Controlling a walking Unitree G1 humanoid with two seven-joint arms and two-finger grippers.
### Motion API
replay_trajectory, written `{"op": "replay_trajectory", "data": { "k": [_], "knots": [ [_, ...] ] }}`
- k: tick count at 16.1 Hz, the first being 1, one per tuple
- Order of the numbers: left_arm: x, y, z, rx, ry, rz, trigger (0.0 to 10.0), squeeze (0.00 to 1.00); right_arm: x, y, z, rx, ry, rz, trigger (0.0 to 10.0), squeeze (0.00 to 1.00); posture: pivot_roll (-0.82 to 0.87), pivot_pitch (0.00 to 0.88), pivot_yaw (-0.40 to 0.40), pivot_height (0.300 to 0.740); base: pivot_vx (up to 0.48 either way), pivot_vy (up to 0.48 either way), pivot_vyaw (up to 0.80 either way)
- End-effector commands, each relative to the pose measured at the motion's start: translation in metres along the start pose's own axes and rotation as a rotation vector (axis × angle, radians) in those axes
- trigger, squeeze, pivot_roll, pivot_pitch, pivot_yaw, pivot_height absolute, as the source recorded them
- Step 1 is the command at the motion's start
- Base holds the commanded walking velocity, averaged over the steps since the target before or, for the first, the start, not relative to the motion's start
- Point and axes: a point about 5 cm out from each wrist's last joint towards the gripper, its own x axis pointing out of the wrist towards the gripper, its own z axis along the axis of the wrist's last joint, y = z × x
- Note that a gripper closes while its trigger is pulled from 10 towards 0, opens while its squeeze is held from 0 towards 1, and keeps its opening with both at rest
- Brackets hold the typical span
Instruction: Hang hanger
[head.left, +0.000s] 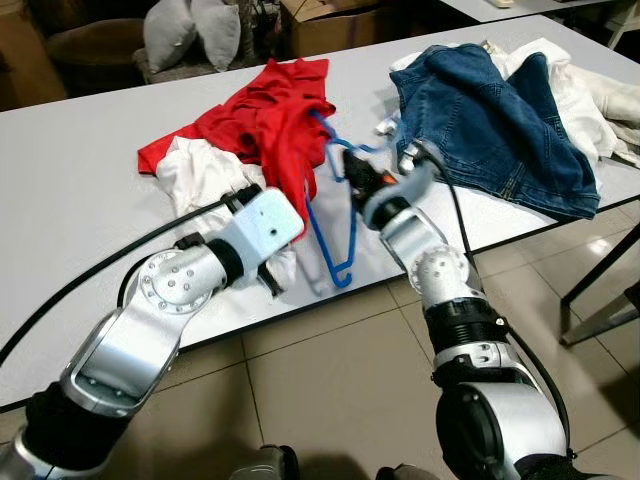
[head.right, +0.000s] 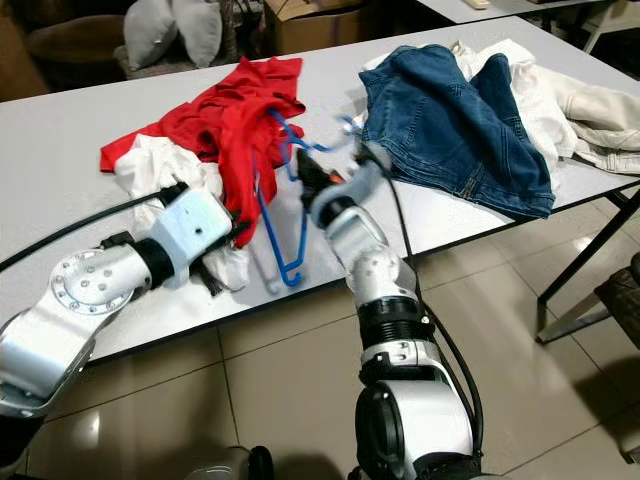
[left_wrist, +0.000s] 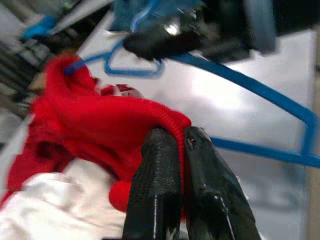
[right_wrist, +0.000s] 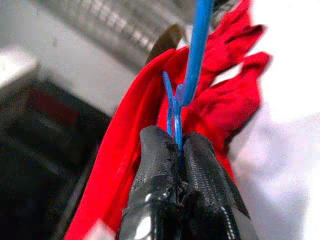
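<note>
Head views: a grey table (head.left: 80, 180) carries a red garment (head.left: 270, 115), a white cloth (head.left: 200, 175), a denim jacket (head.left: 490, 120) and pale clothes (head.left: 580, 90) at its far right. A blue hanger (head.left: 335, 215) stands tilted at the near table edge, its upper part running into the red garment. The right gripper (head.left: 352, 165) meets the hanger near its top; the left gripper (head.right: 235, 232) reaches in at the red garment's lower edge, beside the white cloth.

Left wrist view: both black fingers (left_wrist: 155, 170) are clenched on a fold of the red garment, with the hanger's blue bar crossing just beyond.

Right wrist view: the fingers (right_wrist: 157, 170) are pinched together on the hanger's thin blue wire, red fabric lying directly behind.

Progress, as judged: both grasps are secured, but the garment appears only partly threaded onto the hanger. Seating it properly, lifting it clear, and hanging it somewhere remain; no rail is visible.
</note>
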Motion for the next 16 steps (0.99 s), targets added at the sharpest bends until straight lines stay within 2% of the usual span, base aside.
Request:
{"op": "replay_trajectory", "data": {
  "k": [1,3,6,7,9,10,11,12,13,15,16],
  "knots": [
    [-0.003,0.014,0.007,0.038,-0.03,0.071,0.0,0.0,-0.004,0.005,-0.001,-0.08,0.049,0.014,10.0,0.0,0.02,0.077,0.055,0.74,0.0,0.0,0.0],
    [-0.006,0.02,0.008,0.09,-0.042,0.085,0.0,0.0,-0.012,0.005,0.002,-0.049,0.089,0.046,10.0,0.0,0.0,0.08,0.043,0.74,0.0,0.0,0.0],
    [-0.01,0.028,0.009,0.212,-0.054,0.12,0.0,0.0,-0.029,0.007,0.003,-0.098,0.218,0.109,10.0,0.0,-0.01,0.08,0.021,0.74,0.0,0.0,0.0],
    [-0.012,0.031,0.011,0.247,-0.061,0.122,0.0,0.0,-0.034,0.006,0.005,-0.089,0.242,0.111,10.0,0.0,-0.02,0.08,0.019,0.74,0.0,0.0,0.0],
    [-0.018,0.039,0.014,0.39,-0.078,0.12,0.0,0.0,-0.051,0.005,0.015,-0.042,0.316,0.155,10.0,0.0,-0.02,0.077,0.003,0.74,0.0,0.0,0.0],
    [-0.02,0.039,0.014,0.419,-0.093,0.099,0.0,0.0,-0.057,0.004,0.018,-0.016,0.355,0.181,10.0,0.0,-0.03,0.076,0.001,0.74,0.0,0.0,0.0],
    [-0.023,0.035,0.014,0.427,-0.108,0.034,0.0,0.0,-0.062,-0.001,0.022,0.003,0.382,0.189,10.0,0.0,-0.03,0.075,-0.001,0.74,0.0,0.0,0.0],
    [-0.027,0.023,0.013,0.426,-0.128,-0.088,0.0,0.0,-0.063,-0.008,0.025,0.027,0.389,0.182,10.0,0.0,-0.04,0.072,-0.003,0.74,0.0,0.0,0.0],
    [-0.029,0.02,0.012,0.425,-0.132,-0.124,0.0,0.0,-0.063,-0.01,0.026,0.038,0.391,0.179,10.0,0.0,-0.04,0.071,-0.003,0.74,0.0,0.0,0.0],
    [-0.032,-0.001,0.011,0.387,-0.152,-0.301,0.0,0.0,-0.059,-0.013,0.021,0.092,0.411,0.172,10.0,0.0,-0.04,0.066,-0.011,0.74,0.0,0.0,0.0],
    [-0.032,-0.007,0.008,0.378,-0.141,-0.34,0.0,0.0,-0.056,-0.013,0.018,0.127,0.411,0.172,10.0,0.0,-0.04,0.065,-0.016,0.74,0.0,0.0,0.0]
  ]
}}
